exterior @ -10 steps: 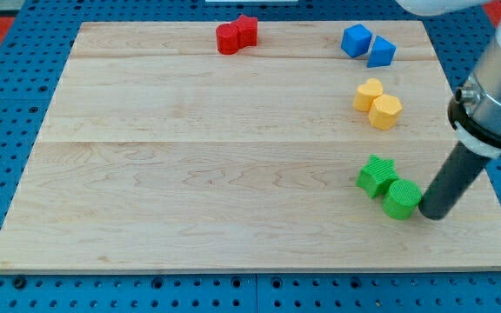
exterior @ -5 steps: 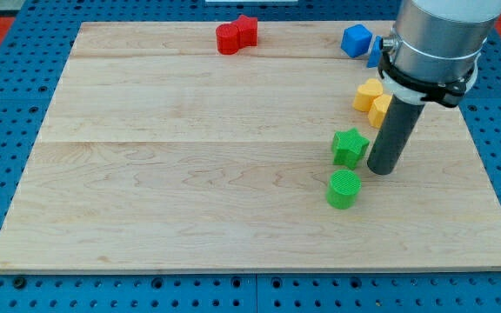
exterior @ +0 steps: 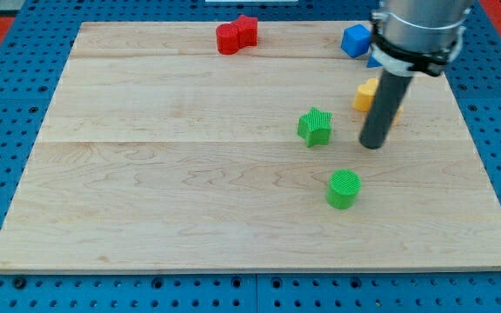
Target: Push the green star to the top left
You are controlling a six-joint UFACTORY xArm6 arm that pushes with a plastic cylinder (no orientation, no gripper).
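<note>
The green star (exterior: 316,127) lies on the wooden board (exterior: 190,174), right of the board's middle. My tip (exterior: 371,144) stands on the board to the star's right, with a clear gap between them. A green cylinder (exterior: 344,189) lies below and to the right of the star, apart from it and below-left of my tip.
A red star and a red cylinder (exterior: 236,35) sit together at the top edge. Blue blocks (exterior: 356,40) lie at the top right, partly behind the arm. Yellow blocks (exterior: 366,94) lie just behind the rod, partly hidden.
The green star has slid up and to the left, away from the green cylinder. My tip has moved up and slightly left and now stands apart from the star.
</note>
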